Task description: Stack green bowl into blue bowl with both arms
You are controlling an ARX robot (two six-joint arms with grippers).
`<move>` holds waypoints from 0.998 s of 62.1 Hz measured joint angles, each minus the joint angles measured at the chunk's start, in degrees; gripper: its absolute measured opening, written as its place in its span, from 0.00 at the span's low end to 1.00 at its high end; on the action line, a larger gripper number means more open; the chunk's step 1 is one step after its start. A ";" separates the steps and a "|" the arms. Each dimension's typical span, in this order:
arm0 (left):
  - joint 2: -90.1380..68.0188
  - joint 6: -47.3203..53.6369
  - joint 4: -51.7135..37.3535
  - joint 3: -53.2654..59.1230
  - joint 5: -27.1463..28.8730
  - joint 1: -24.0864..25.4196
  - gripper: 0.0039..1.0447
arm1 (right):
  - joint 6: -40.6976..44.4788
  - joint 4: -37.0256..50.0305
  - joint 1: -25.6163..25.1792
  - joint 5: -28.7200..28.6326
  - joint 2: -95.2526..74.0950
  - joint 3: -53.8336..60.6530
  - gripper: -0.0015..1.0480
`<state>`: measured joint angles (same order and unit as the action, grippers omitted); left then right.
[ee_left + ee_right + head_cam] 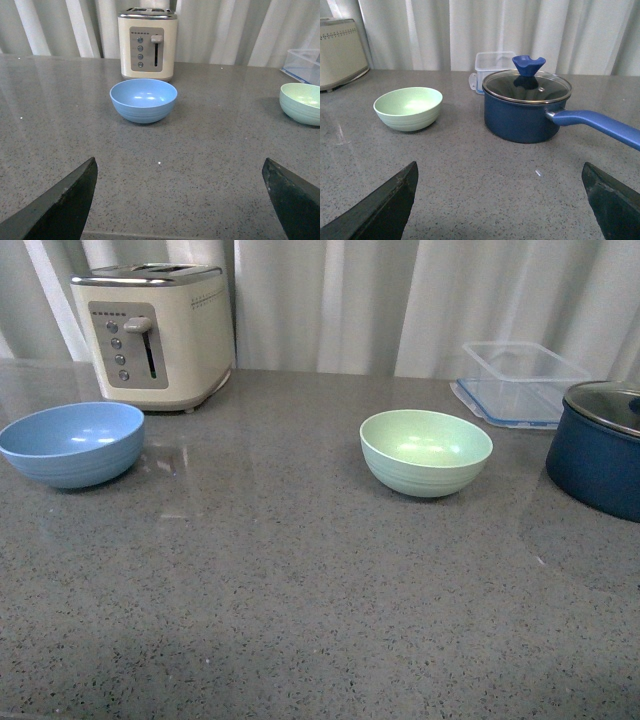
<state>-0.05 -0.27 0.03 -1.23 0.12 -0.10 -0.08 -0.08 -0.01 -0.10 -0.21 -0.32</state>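
The pale green bowl (426, 451) stands upright and empty on the grey counter, right of centre; it also shows in the right wrist view (408, 108) and at the edge of the left wrist view (301, 103). The sky-blue bowl (72, 443) sits empty at the far left, in front of the toaster, and fills the middle of the left wrist view (143, 100). My left gripper (179, 175) is open, well short of the blue bowl. My right gripper (500, 175) is open too, holding nothing, short of the green bowl. Neither arm appears in the front view.
A cream toaster (153, 335) stands behind the blue bowl. A clear plastic container (520, 382) sits at the back right. A dark navy pot (527, 107) with a glass lid and a long blue handle (597, 126) stands right of the green bowl. White curtains hang behind.
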 joint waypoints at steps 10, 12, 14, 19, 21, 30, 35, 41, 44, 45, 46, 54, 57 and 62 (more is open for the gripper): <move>0.00 0.00 0.00 0.00 0.00 0.00 0.94 | 0.00 0.00 0.00 0.00 0.00 0.00 0.90; 0.00 0.00 0.00 0.00 0.00 0.00 0.94 | 0.00 0.00 0.00 0.00 0.00 0.00 0.90; 0.00 0.00 0.00 0.00 0.00 0.00 0.94 | 0.00 0.00 0.00 0.00 0.00 0.00 0.90; 0.00 0.00 0.00 0.00 0.00 0.00 0.94 | 0.00 0.00 0.00 0.00 0.00 0.00 0.90; 0.00 0.00 0.00 0.00 0.00 0.00 0.94 | 0.00 0.00 0.00 0.00 0.00 0.00 0.90; 0.00 0.00 0.00 0.00 0.00 0.00 0.94 | 0.00 0.00 0.00 0.00 0.00 0.00 0.90; -1.77 -0.15 1.05 -0.46 8.81 -2.49 0.94 | 0.00 0.00 0.00 0.00 0.00 0.00 0.90; -7.65 -0.31 -0.87 -2.91 18.56 -3.65 0.94 | 0.00 0.00 0.00 0.00 0.00 0.00 0.90; -10.43 -0.52 -2.51 -4.92 18.36 -2.32 0.94 | 0.00 0.00 0.00 0.00 0.00 0.00 0.90; -11.41 -0.76 -3.02 -5.99 17.81 -1.70 0.94 | 0.00 0.00 0.00 0.00 0.00 0.00 0.90; -11.87 -0.83 -3.17 -6.54 17.51 -1.40 0.94 | 0.00 0.00 0.00 0.00 0.00 0.00 0.90; -20.17 -2.62 -4.17 -14.53 12.26 4.22 0.94 | 0.00 0.00 0.00 0.00 0.00 0.00 0.90; -24.44 -3.72 -4.31 -17.73 11.10 6.47 0.94 | 0.00 0.00 0.00 0.02 0.00 0.00 0.90; -31.80 -5.18 -4.72 -22.86 8.74 9.31 0.94 | 0.00 0.00 0.00 0.02 0.00 0.00 0.90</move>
<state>-31.86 -5.45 -4.69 -24.10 8.86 9.21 -0.08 -0.08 -0.01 -0.08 -0.21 -0.32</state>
